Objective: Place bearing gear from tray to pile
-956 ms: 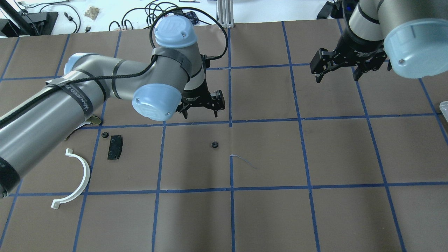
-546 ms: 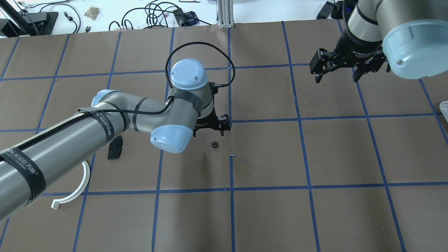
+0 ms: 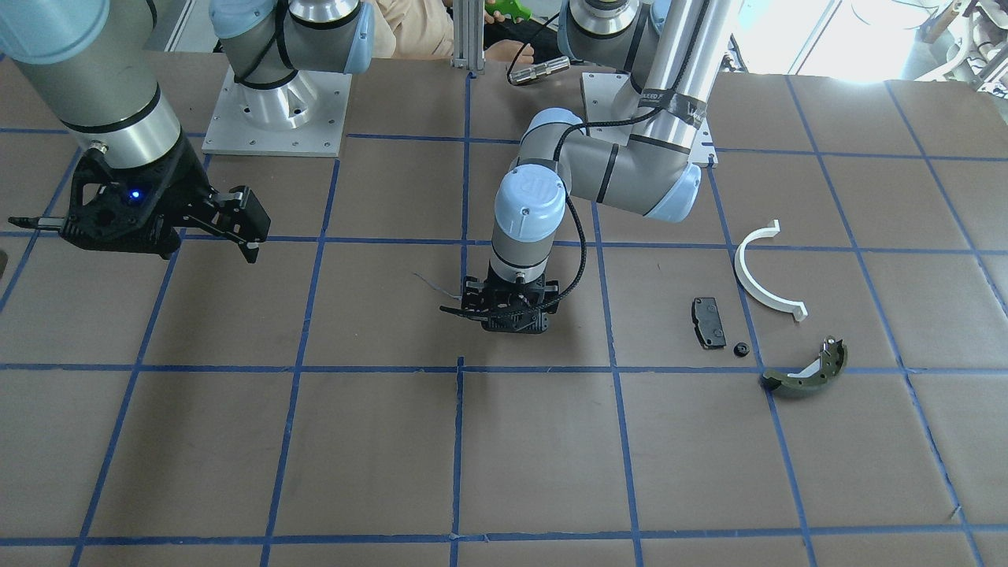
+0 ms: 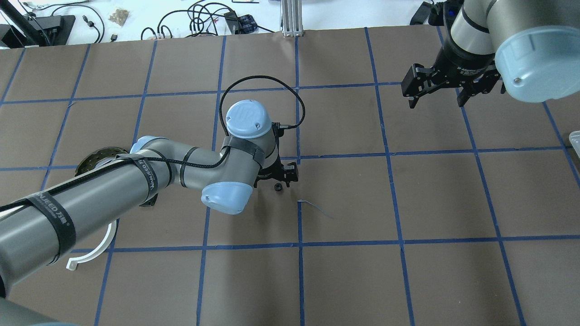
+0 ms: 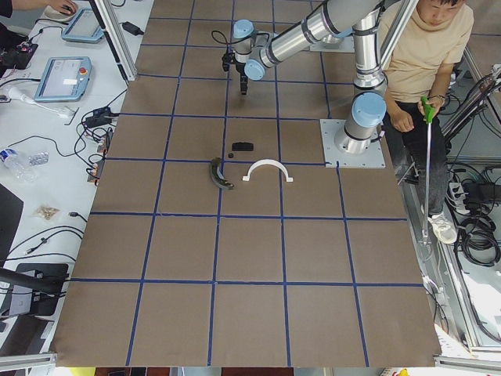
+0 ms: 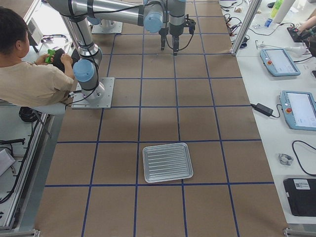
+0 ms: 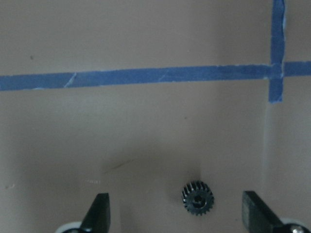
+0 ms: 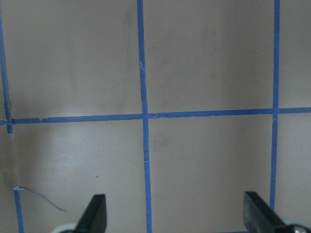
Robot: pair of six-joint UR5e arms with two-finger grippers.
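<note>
While the left gripper (image 4: pixel 275 180) hangs low over the brown paper, you can log its fingers (image 7: pixel 100 213) as spread wide. The bearing gear (image 7: pixel 198 199) lies flat between them, touching neither and nearer the finger on the wrist view's right.

The pile is a white half-ring (image 3: pixel 741 268), a black plate (image 3: pixel 709 321) and an olive brake shoe (image 3: pixel 807 372). It sits well apart from that gripper, out on its own arm's side. A second small gear (image 3: pixel 740 349) lies just beside the plate.

The right gripper (image 4: pixel 436 100) is raised, fingers apart over bare paper. The tray (image 6: pixel 167 162) lies far from both grippers.
</note>
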